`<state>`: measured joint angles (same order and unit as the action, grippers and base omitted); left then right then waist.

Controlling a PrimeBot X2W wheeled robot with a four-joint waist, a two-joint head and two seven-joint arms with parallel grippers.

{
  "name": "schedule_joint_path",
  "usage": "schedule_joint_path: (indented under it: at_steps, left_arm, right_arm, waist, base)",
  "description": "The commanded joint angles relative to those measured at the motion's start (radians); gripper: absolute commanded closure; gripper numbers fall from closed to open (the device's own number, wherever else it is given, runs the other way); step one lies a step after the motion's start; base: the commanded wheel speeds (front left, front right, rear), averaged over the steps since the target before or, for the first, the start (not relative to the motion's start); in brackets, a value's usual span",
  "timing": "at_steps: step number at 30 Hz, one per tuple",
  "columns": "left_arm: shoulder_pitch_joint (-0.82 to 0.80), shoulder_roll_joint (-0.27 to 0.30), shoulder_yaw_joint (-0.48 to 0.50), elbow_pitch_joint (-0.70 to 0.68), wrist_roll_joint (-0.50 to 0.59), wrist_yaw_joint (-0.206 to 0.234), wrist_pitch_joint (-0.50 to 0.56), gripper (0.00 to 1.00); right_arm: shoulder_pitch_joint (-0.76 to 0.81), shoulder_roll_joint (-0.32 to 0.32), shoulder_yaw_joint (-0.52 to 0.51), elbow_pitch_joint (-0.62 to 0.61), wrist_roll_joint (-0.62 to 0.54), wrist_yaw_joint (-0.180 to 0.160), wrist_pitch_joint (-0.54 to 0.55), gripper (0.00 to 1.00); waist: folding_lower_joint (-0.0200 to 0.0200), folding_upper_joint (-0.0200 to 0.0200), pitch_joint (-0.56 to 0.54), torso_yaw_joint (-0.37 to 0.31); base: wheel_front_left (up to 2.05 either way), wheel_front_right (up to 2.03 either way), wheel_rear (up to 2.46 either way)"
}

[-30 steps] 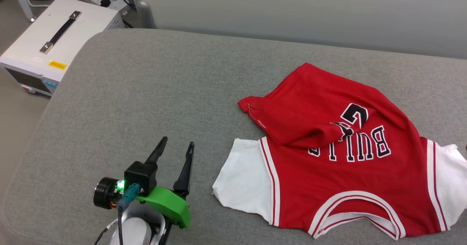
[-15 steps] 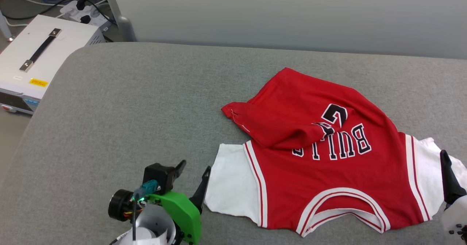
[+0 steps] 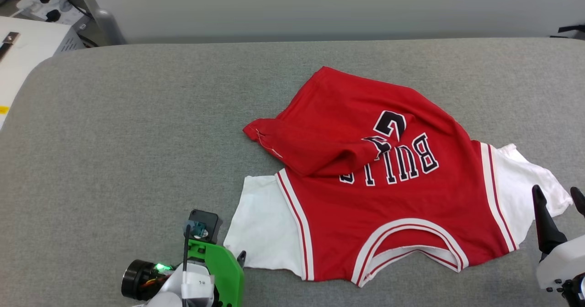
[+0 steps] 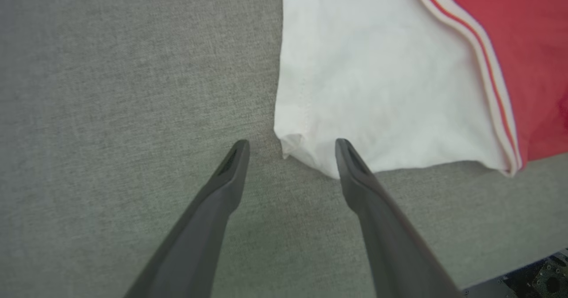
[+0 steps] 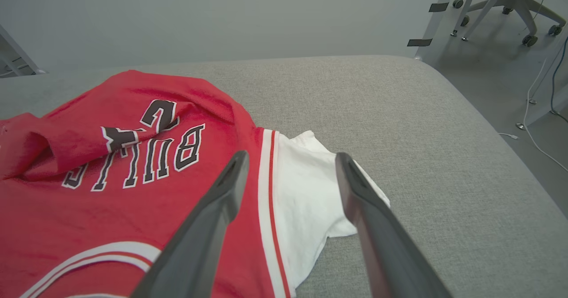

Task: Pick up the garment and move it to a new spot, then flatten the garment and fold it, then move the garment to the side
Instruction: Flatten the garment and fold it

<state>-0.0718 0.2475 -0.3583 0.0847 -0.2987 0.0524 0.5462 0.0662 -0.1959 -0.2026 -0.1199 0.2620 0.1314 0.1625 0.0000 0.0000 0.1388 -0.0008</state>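
Jaws spread wide and empty, the left gripper (image 4: 291,143) hovers at the corner of the shirt's white left sleeve (image 4: 377,80). The right gripper (image 5: 291,154), equally open, hangs over the right sleeve (image 5: 310,178). The shirt (image 3: 379,197) lies collar (image 3: 406,247) toward the robot on the grey pad (image 3: 137,138), its hem (image 3: 269,142) flopped over the lettering (image 3: 393,163). A clean pick-up likely means slipping one finger under each sleeve edge, flush to the pad, then closing the left gripper first and the right one after so the shirt lifts level.
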Motion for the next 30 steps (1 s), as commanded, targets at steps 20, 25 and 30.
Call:
schedule_joint_path:
  at_steps: [20,25,30]
  left_arm:
    - [-0.030,-0.014,0.029,0.160,-0.050,0.000,-0.079,1.00]
    - [-0.023,0.004,0.110,0.095,-0.089,0.020,-0.177,1.00]
    - [0.003,0.021,0.176,-0.019,-0.143,0.028,-0.199,1.00]
  right_arm:
    - [0.002,-0.018,0.006,0.017,-0.008,-0.001,0.023,0.00]
    - [0.024,-0.038,0.008,0.023,-0.001,-0.001,0.083,0.00]
    - [0.053,-0.056,0.010,0.021,0.005,-0.001,0.189,0.00]
  waist:
    - [0.0000,0.0000,0.023,-0.011]
    - [0.0000,0.0000,-0.010,0.017]
    - [0.0000,0.0000,-0.029,0.041]
  base:
    - [0.00,0.00,0.00]
    - [0.00,0.00,0.00]
    - [0.00,0.00,0.00]
